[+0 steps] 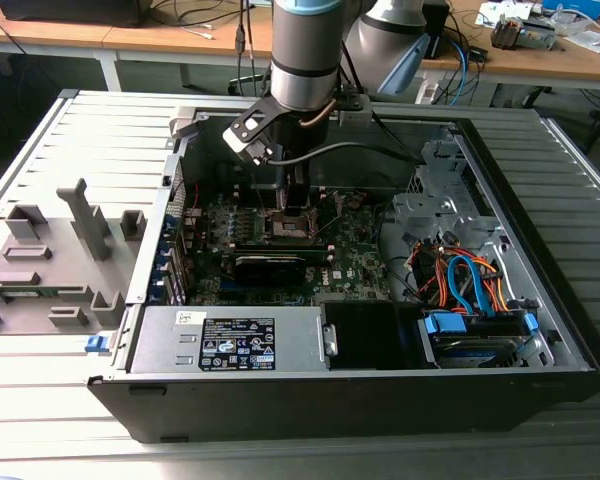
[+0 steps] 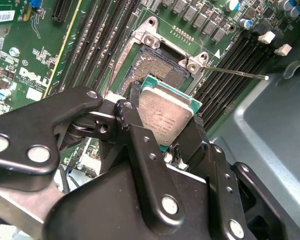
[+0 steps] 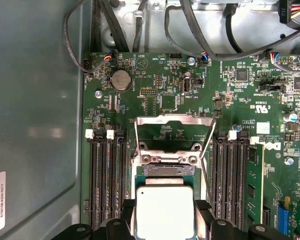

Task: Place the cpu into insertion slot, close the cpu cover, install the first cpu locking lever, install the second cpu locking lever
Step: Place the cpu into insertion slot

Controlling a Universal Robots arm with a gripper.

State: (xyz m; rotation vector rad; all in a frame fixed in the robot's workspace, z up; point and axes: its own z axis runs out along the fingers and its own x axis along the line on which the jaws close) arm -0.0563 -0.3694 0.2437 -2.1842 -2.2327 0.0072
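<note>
My gripper (image 3: 164,216) is shut on the cpu (image 3: 164,210), a flat square chip with a pale silver top, its black fingers (image 3: 202,220) pressing on two opposite edges. In the second wrist view the cpu (image 2: 167,112) hangs tilted just above and beside the open insertion slot (image 2: 157,65), whose contact field is bare. The cpu cover (image 3: 174,120), a thin silver frame, is swung open on the far side of the slot (image 3: 162,170). A thin locking lever (image 2: 235,72) sticks out sideways, unlatched. In the exterior view the gripper (image 1: 293,200) reaches down into the case over the motherboard (image 1: 280,250).
Black memory slots (image 3: 106,175) flank the socket on both sides. Cables (image 3: 140,30) run along the case wall beyond the board. A black card (image 1: 280,265), a power supply (image 1: 230,340) and a drive bay with blue and orange cables (image 1: 470,290) fill the case. A grey fixture (image 1: 50,260) lies at the exterior view's left.
</note>
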